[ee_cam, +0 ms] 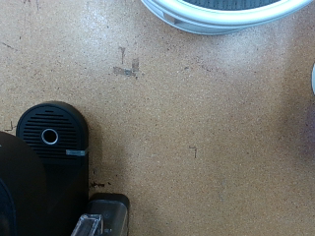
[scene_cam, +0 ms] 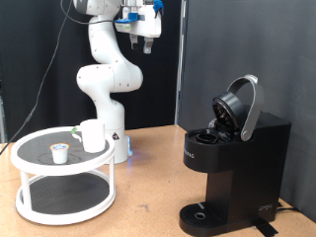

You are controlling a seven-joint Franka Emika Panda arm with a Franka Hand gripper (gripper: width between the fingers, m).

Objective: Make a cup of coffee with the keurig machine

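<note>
The white cup (scene_cam: 92, 135) stands upright on the top shelf of a round white two-tier stand (scene_cam: 59, 170) at the exterior view's left. A small white pod with a light top (scene_cam: 60, 152) sits beside it. The black keurig machine (scene_cam: 232, 163) stands at the exterior view's right with its hinged lid (scene_cam: 242, 107) raised. The gripper (scene_cam: 146, 43) hangs high above the table, near the exterior view's top, far from both and holding nothing. In the wrist view the machine's round drip base (ee_cam: 49, 138) and the stand's rim (ee_cam: 221, 14) show from above; the fingers do not show.
The white arm's base (scene_cam: 111, 123) stands behind the stand. A dark grey panel forms the backdrop at the right. A bare wooden table (scene_cam: 148, 197) lies between the stand and the machine, and it also shows in the wrist view (ee_cam: 197, 118).
</note>
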